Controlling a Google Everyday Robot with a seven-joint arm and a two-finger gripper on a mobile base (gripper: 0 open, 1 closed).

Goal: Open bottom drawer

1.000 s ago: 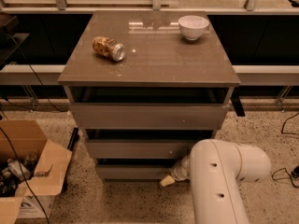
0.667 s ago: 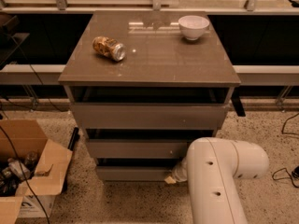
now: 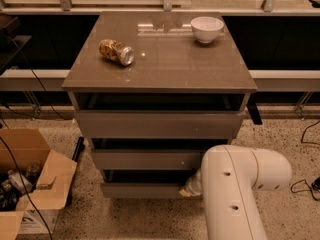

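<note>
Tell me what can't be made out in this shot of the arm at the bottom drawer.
Camera view:
Gripper, at the right end of the bottom drawer: mostly hidden behind the white arm.
Bottom drawer's inside: in shadow under the middle drawer.
Cardboard box: cut off by the left and bottom edges, contents too dark.
Can label: too small to read.
</note>
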